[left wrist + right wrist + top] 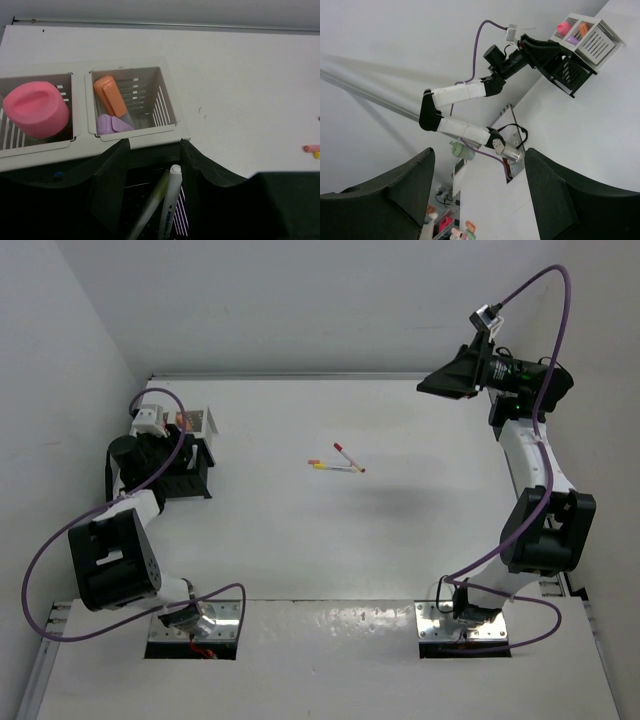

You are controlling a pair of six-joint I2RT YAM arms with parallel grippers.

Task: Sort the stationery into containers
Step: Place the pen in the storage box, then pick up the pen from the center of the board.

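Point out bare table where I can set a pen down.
Bare: between the organizer and the loose pens; between those pens and the right arm. Crowded: far-left corner, left claw over the organizer.

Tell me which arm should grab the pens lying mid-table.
Right, probably. The right gripper hangs open and empty, somewhat nearer the pens, while the left gripper sits over the organizer, a white pen just beneath it.

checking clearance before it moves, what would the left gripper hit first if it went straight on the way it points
Which thing first, depth leaves unclear. In view between the left gripper's fingers are the white pen and the yellowish pen beside it, standing in the black organizer.
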